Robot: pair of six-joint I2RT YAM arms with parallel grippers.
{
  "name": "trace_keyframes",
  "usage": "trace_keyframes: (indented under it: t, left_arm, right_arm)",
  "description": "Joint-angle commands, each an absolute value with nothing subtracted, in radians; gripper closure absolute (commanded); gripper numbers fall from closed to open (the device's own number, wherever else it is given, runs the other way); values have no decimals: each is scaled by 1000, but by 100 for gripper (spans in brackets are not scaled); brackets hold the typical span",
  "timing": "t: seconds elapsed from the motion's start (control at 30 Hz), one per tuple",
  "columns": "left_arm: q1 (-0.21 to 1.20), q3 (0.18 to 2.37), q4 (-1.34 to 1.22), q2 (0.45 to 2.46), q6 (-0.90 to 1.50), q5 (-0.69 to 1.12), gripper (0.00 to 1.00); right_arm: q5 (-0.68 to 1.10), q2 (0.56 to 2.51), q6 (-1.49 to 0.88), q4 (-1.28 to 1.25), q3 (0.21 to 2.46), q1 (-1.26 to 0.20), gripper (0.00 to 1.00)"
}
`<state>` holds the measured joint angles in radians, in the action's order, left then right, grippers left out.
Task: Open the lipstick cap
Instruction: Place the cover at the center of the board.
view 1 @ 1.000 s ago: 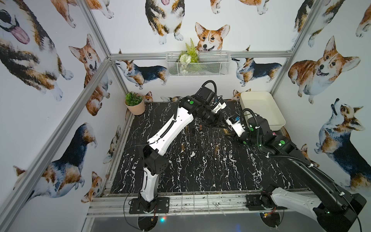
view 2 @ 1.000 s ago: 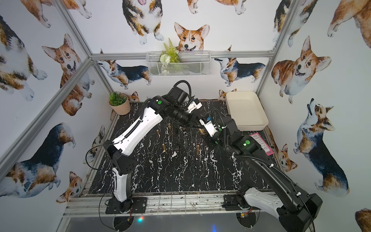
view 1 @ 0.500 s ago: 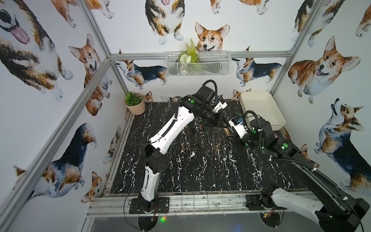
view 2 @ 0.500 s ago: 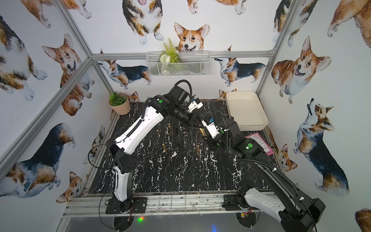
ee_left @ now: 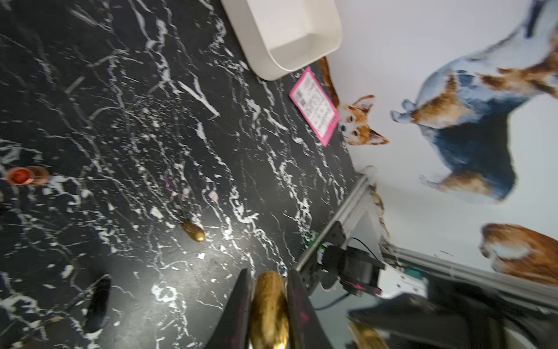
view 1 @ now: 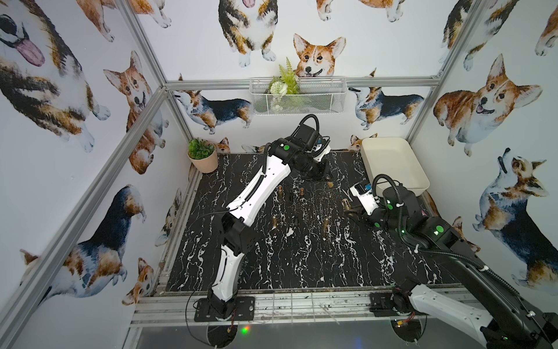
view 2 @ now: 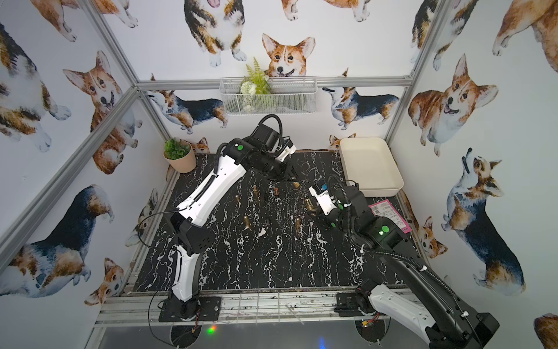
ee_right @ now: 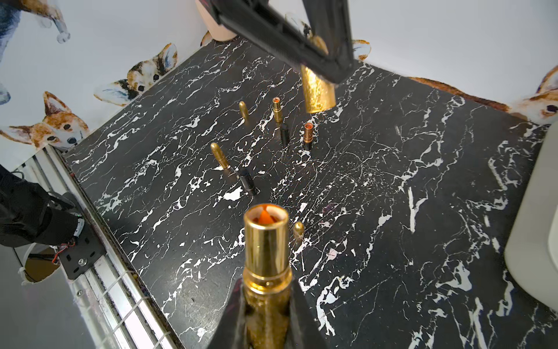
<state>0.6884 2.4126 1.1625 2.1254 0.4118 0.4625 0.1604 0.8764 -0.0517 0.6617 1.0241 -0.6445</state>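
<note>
Both arms have pulled apart since a second ago, when their tips met. Now the black table with white streaks [view 1: 302,266] shows between them.

One white plastic tray [view 1: 389,157] sits off to the side of the right gripper [ee_right: 265,287]. One pink paper card [view 2: 389,213] lies next to the tray. The right arm hides the card in a top view.

The right gripper's jaws pinch the shiny gold lipstick tube [ee_right: 265,250] low down. A bit of orange lipstick peeks out of its open top.

The left gripper [ee_left: 268,272] has its jaws squeezed on the rough gold cap [ee_left: 268,305]. The cap is off the tube and well apart from it.

Out past the right jaws, seven little pieces stand on the table:
- three round-topped gold caps [ee_right: 219,155]
- two open lipsticks [ee_right: 308,133]
- two short black tubes [ee_right: 246,179]

The black tubes are hard to spot on the dark table from above. The left wrist view is blurry, and its edge cuts off part of the cap.
</note>
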Motion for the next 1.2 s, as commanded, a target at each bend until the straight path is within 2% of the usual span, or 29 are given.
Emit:
trace_keyframes:
  t: [0.0, 0.17, 0.37, 0.8, 1.17]
  left_arm:
    - [693, 2418, 1152, 2190, 380, 190, 100]
    - [697, 2443, 1062, 2310, 343, 34, 100]
    - [711, 2548, 1058, 2464, 349, -13, 100]
    - [764, 2372, 878, 2507, 374, -202, 100]
    - [765, 2272, 773, 2519, 426, -186, 100]
  right_arm:
    - [114, 829, -72, 665, 1023, -647, 100]
    - [78, 772, -77, 684, 1017, -646, 100]
    - [57, 740, -75, 701, 1010, -646, 100]
    - [36, 708, -63, 670, 967, -646, 100]
    - [28, 707, -60, 670, 960, -647, 100]
